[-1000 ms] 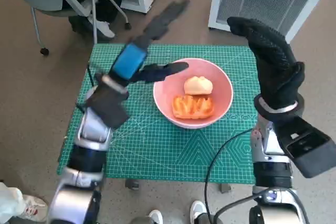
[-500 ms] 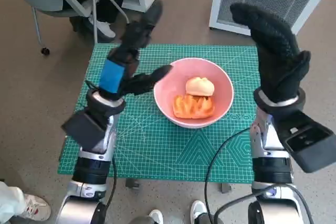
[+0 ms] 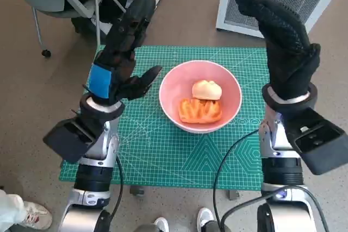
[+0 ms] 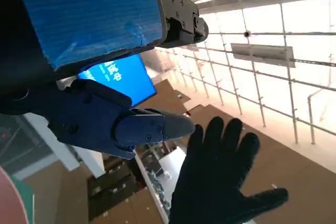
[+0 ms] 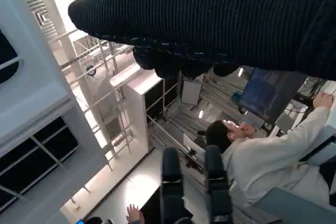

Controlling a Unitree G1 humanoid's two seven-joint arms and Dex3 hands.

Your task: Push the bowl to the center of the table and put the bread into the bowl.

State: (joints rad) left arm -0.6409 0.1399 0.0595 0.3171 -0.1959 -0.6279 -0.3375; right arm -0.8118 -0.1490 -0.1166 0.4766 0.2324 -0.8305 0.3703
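The table [image 3: 147, 150] carries the bowl [image 3: 173, 107] near its center, with the bread [image 3: 205, 88] already inside beside an orange piece [image 3: 199, 110]. Both hands hang raised and empty: the right hand [image 3: 285, 47] upright with fingers close together, the left hand [image 3: 122, 52] spread, well clear of the rim. By my reading, both steps look done; any further move should lift straight away, keeping the 2 hands off the bowl.
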